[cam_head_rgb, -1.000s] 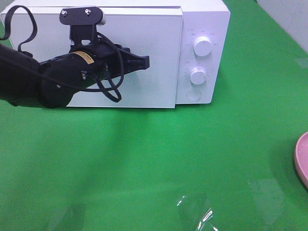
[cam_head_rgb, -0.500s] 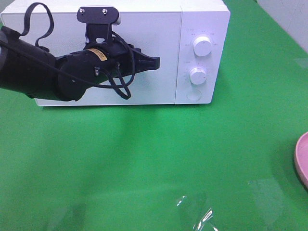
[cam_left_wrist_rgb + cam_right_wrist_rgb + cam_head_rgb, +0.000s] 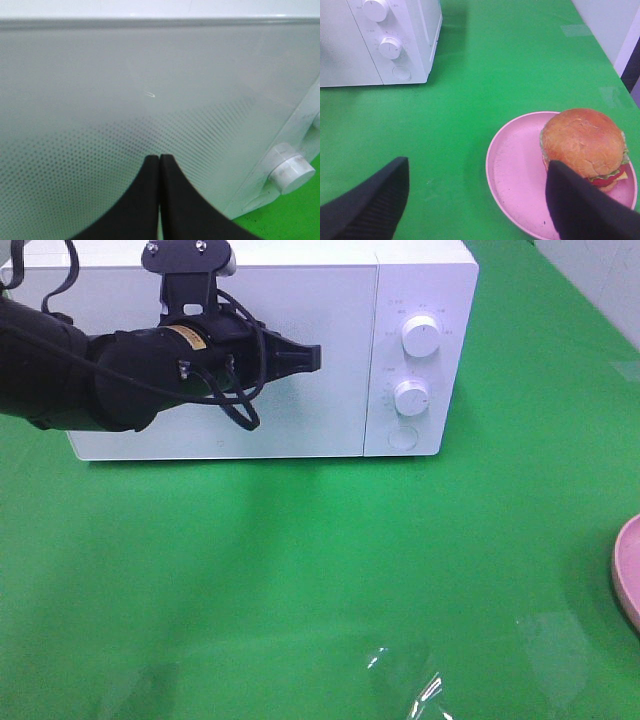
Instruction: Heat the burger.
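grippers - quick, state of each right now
left gripper: closed, holding nothing, at the microwave door
right gripper: open, empty, above the burger plate

A flat counter (image 3: 300,570) covered in bright green fills the high view. A white microwave (image 3: 300,410) stands directly on it toward the far side, door closed, with two round knobs (image 3: 420,336) stacked one above the other on its right-hand panel and a round button below them. Well apart from it, at the counter's right edge, a flat pink round plate (image 3: 520,170) rests on the green surface (only a sliver of its rim shows in the high view). A few pale, shiny patches mark the covering near the front edge, and another lies at the far right.
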Controlling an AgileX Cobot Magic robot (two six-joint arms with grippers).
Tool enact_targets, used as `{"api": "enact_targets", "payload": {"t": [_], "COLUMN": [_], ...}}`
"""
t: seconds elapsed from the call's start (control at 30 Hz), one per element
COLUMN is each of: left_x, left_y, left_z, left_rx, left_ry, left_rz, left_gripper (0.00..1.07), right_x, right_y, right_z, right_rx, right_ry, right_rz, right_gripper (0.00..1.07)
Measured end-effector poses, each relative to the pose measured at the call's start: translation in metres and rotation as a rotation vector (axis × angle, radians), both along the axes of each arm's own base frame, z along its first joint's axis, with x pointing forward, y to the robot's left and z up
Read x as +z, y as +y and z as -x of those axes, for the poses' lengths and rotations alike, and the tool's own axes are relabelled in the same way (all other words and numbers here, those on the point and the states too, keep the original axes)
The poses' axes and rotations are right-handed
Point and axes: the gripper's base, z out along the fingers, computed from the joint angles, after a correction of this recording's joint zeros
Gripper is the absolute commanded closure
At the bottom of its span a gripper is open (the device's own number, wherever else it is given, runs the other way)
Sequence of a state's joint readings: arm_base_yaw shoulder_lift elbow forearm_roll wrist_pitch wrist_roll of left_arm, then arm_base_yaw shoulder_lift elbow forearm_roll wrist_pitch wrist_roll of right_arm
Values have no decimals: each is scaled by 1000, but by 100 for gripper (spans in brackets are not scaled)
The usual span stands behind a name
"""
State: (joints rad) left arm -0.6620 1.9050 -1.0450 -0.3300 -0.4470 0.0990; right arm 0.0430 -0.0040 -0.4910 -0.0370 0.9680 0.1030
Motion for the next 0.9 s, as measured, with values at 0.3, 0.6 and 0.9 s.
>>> {"api": "enact_targets", "payload": {"t": [0.3,0.6,0.9], "left_x": [-16,-11,2], "left_y": [0,9,18], "left_z": [53,71,96], "left_rx": [-115,-155,-237], "left_ry": [205,358,546], "left_rz": [-108,-159,-244], "left_gripper": [39,8,8], "right_x": [0,0,0], "right_y": [0,0,0], "right_z": [0,0,0], "right_rx": [0,0,0], "right_ry": [0,0,0], "right_rz": [0,0,0], "right_gripper": [34,34,34]}}
